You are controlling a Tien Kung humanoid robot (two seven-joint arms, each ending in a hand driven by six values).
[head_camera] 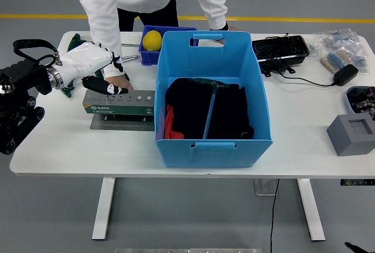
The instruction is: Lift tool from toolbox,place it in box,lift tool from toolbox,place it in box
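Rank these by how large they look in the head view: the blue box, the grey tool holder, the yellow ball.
1. blue box
2. grey tool holder
3. yellow ball
The ball sits farther from the camera, but the gaps are plain.

White bench carries a big blue box at centre. Left of box: grey toolbox w/ holes, on a flat grey plate; behind box's left corner, small blue bin. Right of box: black tray, brush, black adapter w/ cable, grey foam block, plastic bags.
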